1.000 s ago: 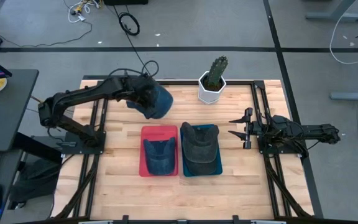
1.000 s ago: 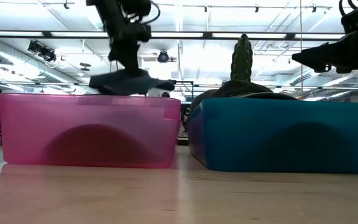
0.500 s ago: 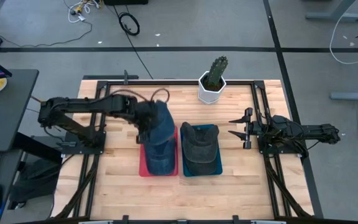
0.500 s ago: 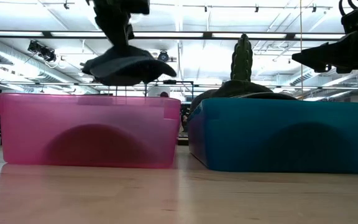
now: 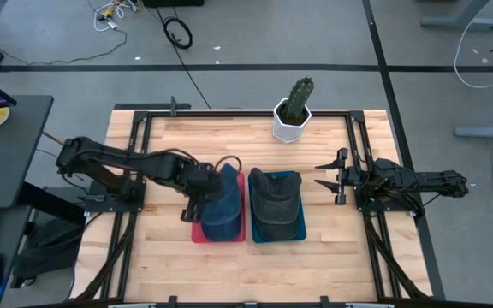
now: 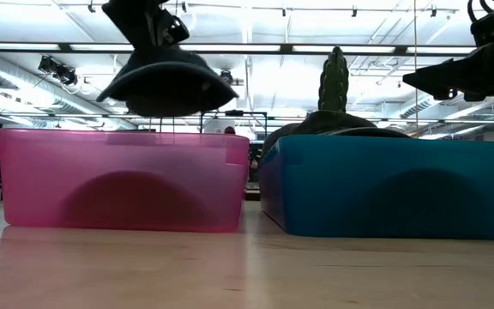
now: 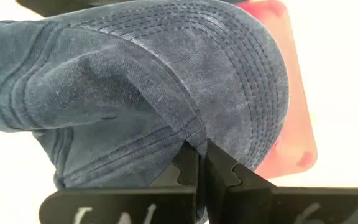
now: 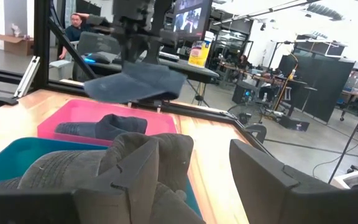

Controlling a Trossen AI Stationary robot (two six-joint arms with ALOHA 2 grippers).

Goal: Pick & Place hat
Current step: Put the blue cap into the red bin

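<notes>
Hat (image 5: 221, 190), blue denim, hangs above pink bin (image 5: 197, 229), pinched at brim by left gripper (image 7: 201, 163), jaws clamped tight. Another hat already lies in that bin. Right gripper (image 5: 325, 174) waits w/ fingers apart, well right of pink bin, past teal bin (image 5: 301, 231)

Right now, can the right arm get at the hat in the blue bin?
Probably yes. The right tool sits open beside the blue bin, and the grey hat lies uncovered. The left tool holds its blue hat over the pink bin, clear of that path.
</notes>
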